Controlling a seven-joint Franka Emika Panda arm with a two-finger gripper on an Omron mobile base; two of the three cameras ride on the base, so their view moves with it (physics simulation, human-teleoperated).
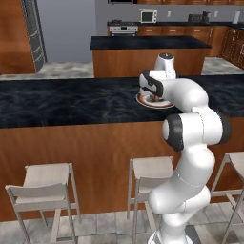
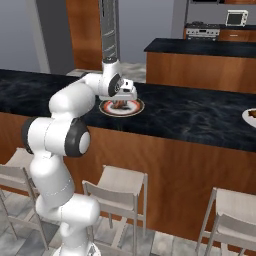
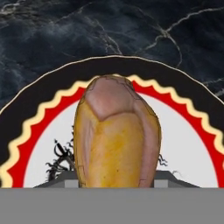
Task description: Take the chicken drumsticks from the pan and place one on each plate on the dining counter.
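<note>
I see the black marbled worktop (image 1: 71,102) running across the middle of the left base view, bare from the left edge to the plate (image 1: 143,100) at centre right. My own white arm stands over that plate, blocking the way in from the near side. In the hand view the golden drumstick (image 3: 116,135) crowds the lower centre, hard against the pincer. Stools (image 1: 45,186) stand below the worktop's front. At the right base view's right edge a second plate (image 2: 250,116) sits, bare stone between the two.
</note>
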